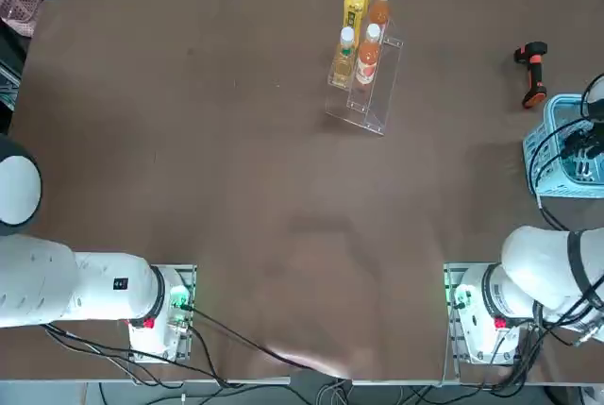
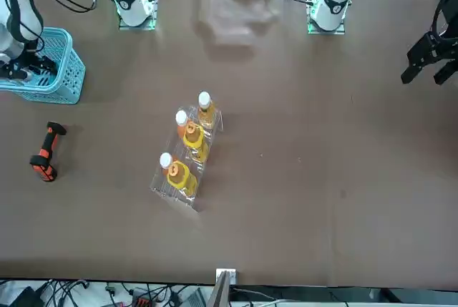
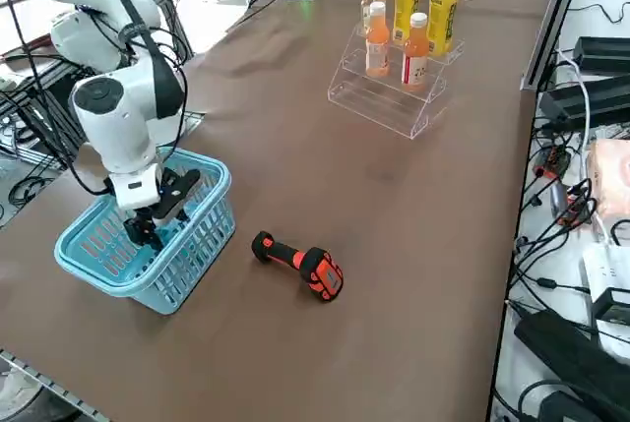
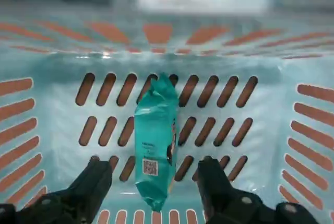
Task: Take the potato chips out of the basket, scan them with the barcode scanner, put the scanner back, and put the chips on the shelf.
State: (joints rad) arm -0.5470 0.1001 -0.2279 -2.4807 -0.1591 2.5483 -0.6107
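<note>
The potato chips (image 4: 155,140), a flat teal packet with a small code square, lie on the floor of the light blue basket (image 4: 57,130). My right gripper (image 4: 152,164) hangs open inside the basket, one finger on each side of the packet's near end, apart from it. The basket (image 1: 540,155) (image 3: 192,245) stands at the table's right edge, and the arm hides the packet in the wider views. The barcode scanner (image 1: 533,73) (image 3: 298,263) lies on the table just beyond the basket. The clear shelf (image 1: 363,108) (image 3: 379,102) stands at the far centre.
Several orange and yellow bottles (image 1: 357,8) (image 3: 413,48) stand on the shelf's tiers. Cables hang along the far edge of the table (image 3: 551,245). Brown tabletop (image 1: 236,188) lies between the shelf and the arm bases.
</note>
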